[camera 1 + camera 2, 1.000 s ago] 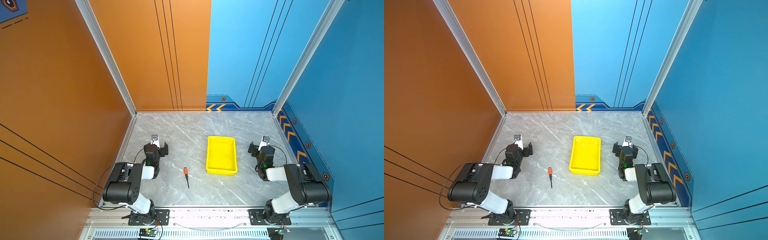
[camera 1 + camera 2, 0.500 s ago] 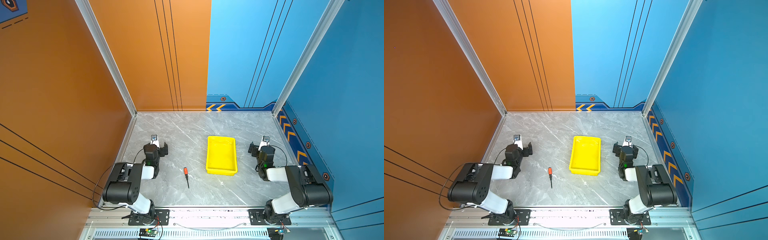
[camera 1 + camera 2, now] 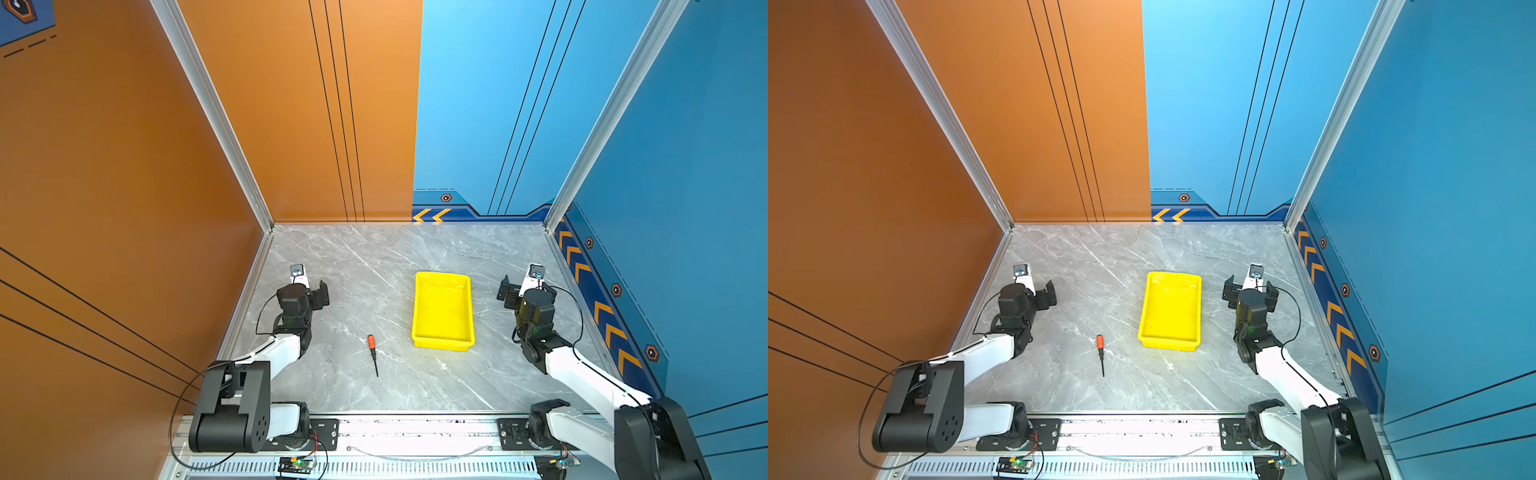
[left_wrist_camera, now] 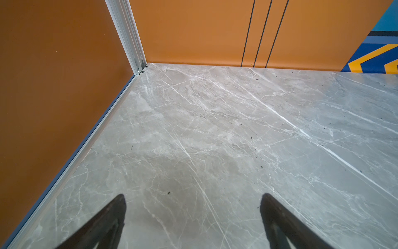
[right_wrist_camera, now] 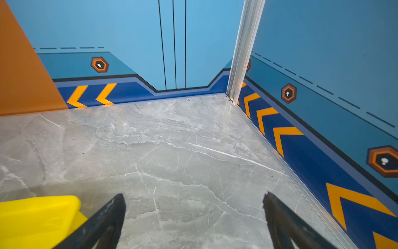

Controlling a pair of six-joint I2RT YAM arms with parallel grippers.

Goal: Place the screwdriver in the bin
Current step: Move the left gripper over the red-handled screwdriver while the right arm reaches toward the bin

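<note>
— Between our two arms, on the grey marble tabletop (image 3: 353,266), how much room do we have?
— Plenty. We have the orange panel wall (image 3: 124,166) along our left edge, the blue panel wall (image 3: 685,166) along our right, and bare stone ahead. Our left gripper (image 4: 192,197) stands wide and holds nothing. Our right gripper (image 5: 193,197) does too, near the shallow yellow plastic bin (image 5: 38,215).
— And the small orange-handled screwdriver (image 3: 372,353)?
— We see it flat on the marble, near the bin's front-left corner but apart from it, its thin black shaft pointing toward our bases.
</note>
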